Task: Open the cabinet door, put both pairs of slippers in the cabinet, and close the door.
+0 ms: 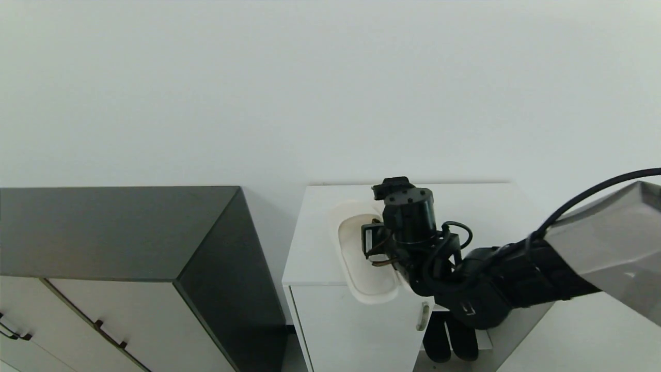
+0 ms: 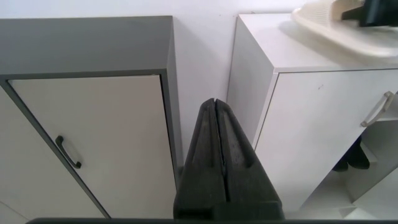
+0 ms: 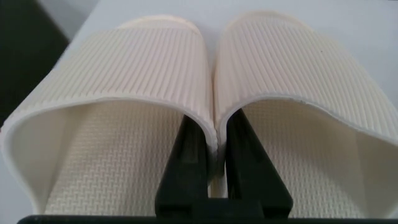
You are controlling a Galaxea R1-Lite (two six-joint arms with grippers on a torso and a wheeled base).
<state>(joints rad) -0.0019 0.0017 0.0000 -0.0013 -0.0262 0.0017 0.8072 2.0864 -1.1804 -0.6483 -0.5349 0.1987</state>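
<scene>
A pair of cream slippers (image 1: 361, 268) is held side by side just above the top of the white cabinet (image 1: 310, 248), their heels over its front edge. My right gripper (image 1: 374, 248) is at their openings with one finger inside each slipper. In the right wrist view it (image 3: 214, 146) is shut on the two inner walls of the cream slippers (image 3: 143, 68), pressed together. Black slippers (image 1: 449, 338) stand inside the cabinet, whose right side is open; they show dimly as black slippers (image 2: 351, 158) in the left wrist view. My left gripper (image 2: 216, 124) hangs shut and empty, low in front of the gap between the two cabinets.
A wider cabinet with a dark grey top (image 1: 119, 232) and pale fronts with black handles stands to the left, with a narrow gap between it and the white one. The white door panel carries a metal handle (image 1: 423, 315). A plain wall is behind.
</scene>
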